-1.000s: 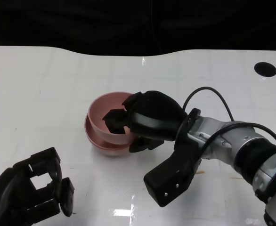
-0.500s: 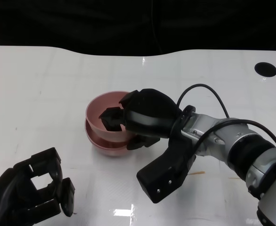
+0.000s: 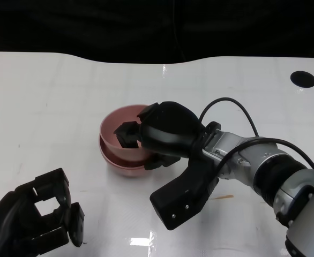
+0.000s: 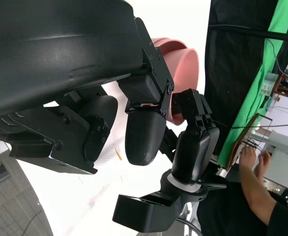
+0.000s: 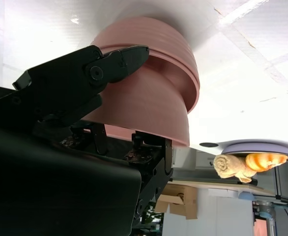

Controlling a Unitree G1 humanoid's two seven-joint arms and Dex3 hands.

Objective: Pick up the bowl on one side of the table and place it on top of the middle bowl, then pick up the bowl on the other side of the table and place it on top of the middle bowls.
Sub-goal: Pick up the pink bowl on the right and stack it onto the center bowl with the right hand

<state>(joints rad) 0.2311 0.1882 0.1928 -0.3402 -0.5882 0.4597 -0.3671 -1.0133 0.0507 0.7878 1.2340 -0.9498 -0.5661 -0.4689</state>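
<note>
1. Right hand (image 3: pixel 165 134) grips the near-right rim of the upper pink bowl (image 3: pixel 119 126), fingers hooked inside the bowl and others against its outer wall; the right wrist view shows the same clamp on the rim.
2. That upper pink bowl sits nested in the pink bowls beneath (image 3: pixel 117 163), slightly tilted, at the middle of the white table (image 3: pixel 50 96); how many bowls lie under it cannot be told, though the right wrist view shows stepped rims below the held one.
3. Left hand (image 3: pixel 36 222) hangs at the near-left corner, well apart from the stack, fingers curled loosely around nothing.
4. Judged from this, the step in hand is a placing onto the middle stack; no other bowl shows on either side of the table, so this looks like the last placement, nearly finished.
5. The next move calls for the right hand to loosen its fingers and lift clear without dragging the rim; a snagged finger could tip the upper bowl or shift the stack.
6. A dark round hole (image 3: pixel 301 78) sits at the far-right of the table; a person's forearm (image 4: pixel 254 179) appears beyond in the left wrist view.
</note>
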